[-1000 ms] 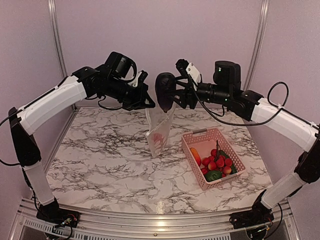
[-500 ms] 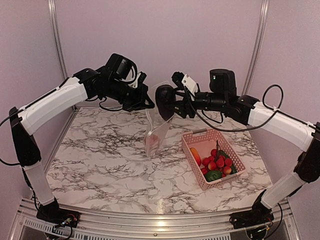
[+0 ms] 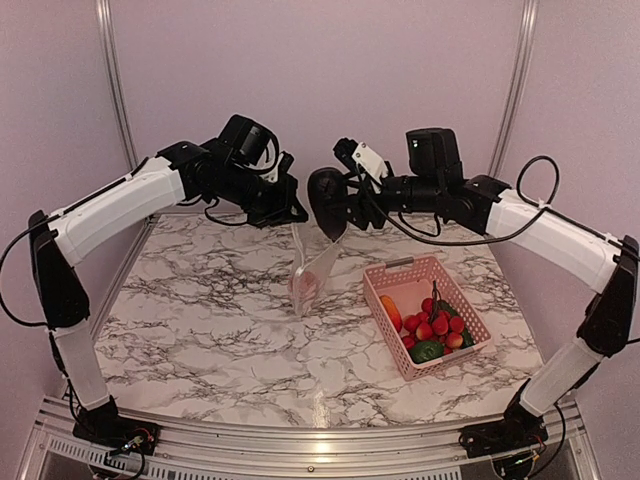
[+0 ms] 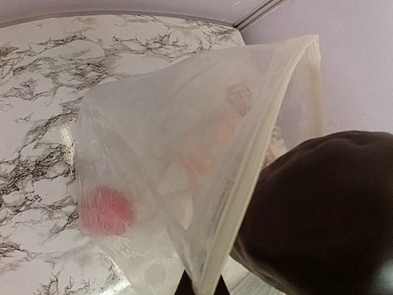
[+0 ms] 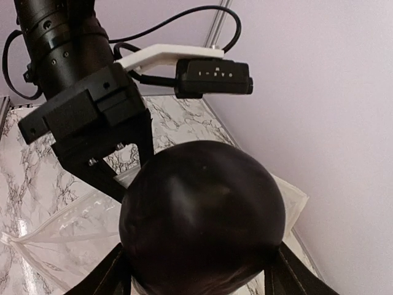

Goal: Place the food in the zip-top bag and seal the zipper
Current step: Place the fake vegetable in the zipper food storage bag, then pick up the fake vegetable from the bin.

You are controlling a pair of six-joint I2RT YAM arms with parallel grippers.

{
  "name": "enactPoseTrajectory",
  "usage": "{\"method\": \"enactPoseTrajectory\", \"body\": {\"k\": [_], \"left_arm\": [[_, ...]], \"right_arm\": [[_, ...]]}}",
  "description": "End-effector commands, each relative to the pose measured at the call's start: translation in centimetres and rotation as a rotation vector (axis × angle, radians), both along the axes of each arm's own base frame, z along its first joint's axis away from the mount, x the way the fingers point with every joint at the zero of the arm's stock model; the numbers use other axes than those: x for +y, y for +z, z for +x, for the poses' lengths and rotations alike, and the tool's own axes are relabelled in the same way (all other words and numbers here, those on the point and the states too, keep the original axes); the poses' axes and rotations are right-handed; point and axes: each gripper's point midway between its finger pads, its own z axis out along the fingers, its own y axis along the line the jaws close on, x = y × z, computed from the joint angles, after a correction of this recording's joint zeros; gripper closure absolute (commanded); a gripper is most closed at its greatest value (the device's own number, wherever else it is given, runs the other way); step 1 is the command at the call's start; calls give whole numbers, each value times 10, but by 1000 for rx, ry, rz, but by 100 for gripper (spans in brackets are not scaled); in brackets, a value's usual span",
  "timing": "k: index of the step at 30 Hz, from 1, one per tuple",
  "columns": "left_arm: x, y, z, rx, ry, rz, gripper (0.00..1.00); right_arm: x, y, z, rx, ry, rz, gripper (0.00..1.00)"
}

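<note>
My left gripper [image 3: 291, 213] is shut on the top edge of the clear zip-top bag [image 3: 311, 272], which hangs above the marble table. In the left wrist view its fingertips [image 4: 184, 286] pinch the bag by the pale zipper strip [image 4: 265, 165]. A red round fruit [image 4: 105, 211] lies inside the bag. My right gripper [image 3: 338, 205] is shut on the dark purple eggplant [image 3: 325, 202], held tilted at the bag's mouth; it fills the right wrist view [image 5: 202, 215]. More food sits in the pink basket [image 3: 466, 299]: red berries [image 3: 436, 322], an orange carrot [image 3: 390, 312], a green pepper [image 3: 427, 350].
The pink basket stands on the marble table [image 3: 200, 330] to the right of the hanging bag. Lilac walls and metal frame posts [image 3: 515, 90] close off the back and sides. Both arms meet high over the table's far middle.
The right arm has lowered the eggplant from above the bag to beside its mouth, tilting it. The bag has swung slightly left. Both grips are unchanged.
</note>
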Motion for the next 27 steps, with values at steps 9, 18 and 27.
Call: {"method": "enactPoseTrajectory", "body": {"k": [9, 18, 27], "left_arm": [[6, -33, 16, 35, 1, 70, 100], [6, -30, 15, 35, -9, 63, 100], [46, -27, -2, 22, -8, 220, 100]], "right_arm": [[-1, -6, -8, 76, 11, -25, 10], [1, 33, -11, 52, 35, 27, 2], [-64, 54, 22, 123, -85, 15, 3]]}}
